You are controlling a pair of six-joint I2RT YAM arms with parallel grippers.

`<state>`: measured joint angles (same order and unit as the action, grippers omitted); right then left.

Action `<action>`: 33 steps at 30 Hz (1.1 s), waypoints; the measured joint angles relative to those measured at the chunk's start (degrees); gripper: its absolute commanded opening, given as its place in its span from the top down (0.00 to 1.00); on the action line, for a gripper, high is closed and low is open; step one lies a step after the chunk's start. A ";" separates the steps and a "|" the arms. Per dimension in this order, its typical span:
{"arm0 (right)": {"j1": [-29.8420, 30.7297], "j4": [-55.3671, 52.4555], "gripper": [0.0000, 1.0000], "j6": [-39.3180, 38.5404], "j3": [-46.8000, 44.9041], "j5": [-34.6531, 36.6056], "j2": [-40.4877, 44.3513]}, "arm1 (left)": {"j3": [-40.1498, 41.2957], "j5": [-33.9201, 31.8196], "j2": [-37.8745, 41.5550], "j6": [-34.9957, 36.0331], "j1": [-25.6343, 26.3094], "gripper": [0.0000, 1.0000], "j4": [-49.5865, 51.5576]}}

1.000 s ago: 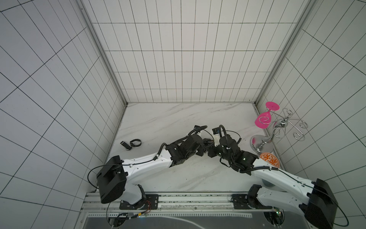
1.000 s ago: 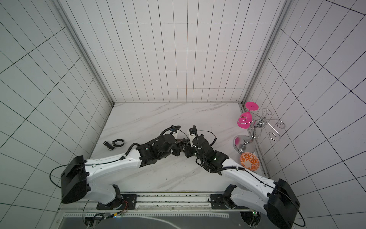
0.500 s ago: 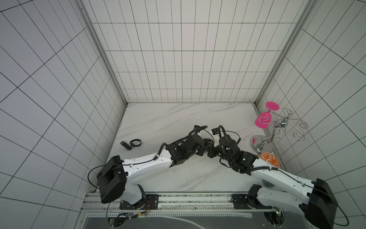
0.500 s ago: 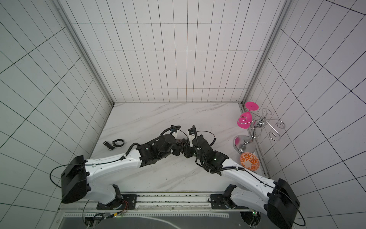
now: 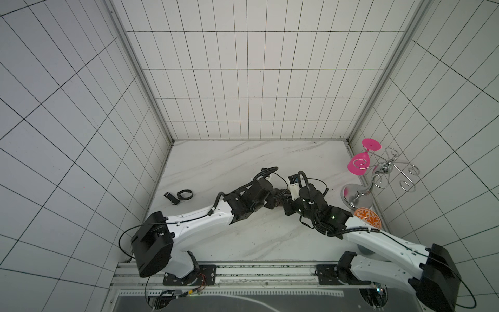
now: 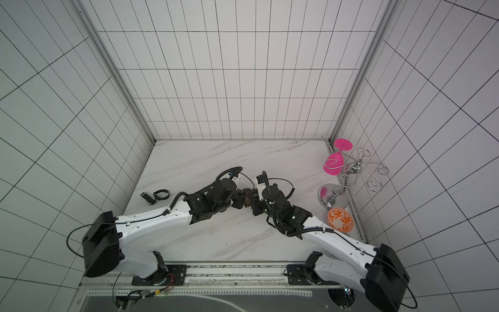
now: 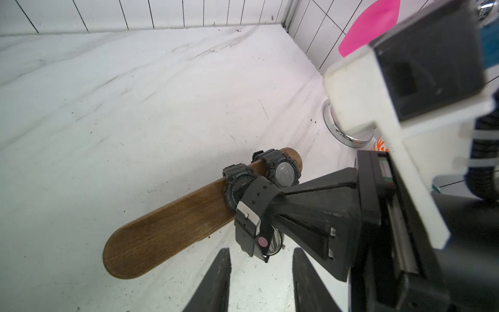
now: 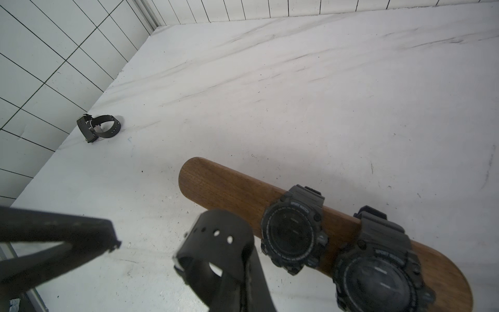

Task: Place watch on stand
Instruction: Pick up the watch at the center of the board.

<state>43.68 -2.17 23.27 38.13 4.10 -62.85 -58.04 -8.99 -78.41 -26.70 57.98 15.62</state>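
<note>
The black buckled watch (image 7: pixel 251 216) is clamped by the right fingers (image 7: pixel 310 205) beside the brown wooden bar stand (image 7: pixel 167 229); the left fingers (image 7: pixel 218 272) are parted, empty. The watch may be snagged through misalignment.

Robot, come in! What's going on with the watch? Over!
Right gripper shut on watch, beside stand, not on yet. Left gripper open, empty, close by. Two watches already on stand; free end bare.

Table (image 5: pixel 232 162): white marble, carrying four things.
Centre: stand (image 7: pixel 167 227) standing.
Left edge: loose watch (image 5: pixel 185 194) lying.
Right edge: rack (image 5: pixel 356 198), bowl (image 5: pixel 367 216) sitting.
</note>
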 measured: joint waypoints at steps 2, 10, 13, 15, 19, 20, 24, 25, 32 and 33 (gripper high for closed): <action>0.02 0.02 1.00 0.02 0.00 -0.07 0.02 | 0.00 0.00 -0.44 -0.57 0.00 0.63 -0.15; 0.31 0.07 1.00 0.48 0.00 -0.66 0.63 | 0.63 -0.31 -0.52 -2.05 0.00 0.60 -2.69; 0.37 0.17 1.00 0.76 0.00 -1.16 1.11 | 0.94 -0.66 -0.63 -2.34 0.00 0.60 -2.97; 0.44 0.22 1.00 0.94 0.00 -1.36 1.42 | 0.94 -1.07 -0.94 -2.47 0.00 0.62 -3.10; 0.87 0.28 1.00 1.16 0.00 -1.57 1.60 | 0.94 -1.97 -1.77 -2.84 -0.02 0.69 -3.17; 0.98 0.28 1.00 1.18 0.00 -1.60 1.60 | 0.94 -2.14 -2.05 -2.84 -0.02 0.69 -3.15; 1.49 0.28 1.00 1.33 0.00 -1.62 1.60 | 0.94 -3.08 -3.28 -2.86 -0.02 0.72 -2.78; 1.66 0.28 1.00 1.33 0.00 -1.60 1.60 | 0.92 -3.26 -3.54 -2.86 0.00 0.72 -2.64; 2.40 0.28 1.00 1.36 0.00 -1.27 1.57 | 0.20 -4.35 -4.83 -2.82 0.00 0.77 -1.79; 2.54 0.28 1.00 1.36 0.00 -1.20 1.57 | 0.09 -4.55 -4.94 -2.80 0.00 0.79 -1.70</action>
<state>46.22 -1.89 24.62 38.13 2.90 -61.28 -57.95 -13.54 -83.35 -29.50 57.98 13.91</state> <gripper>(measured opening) 0.048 0.241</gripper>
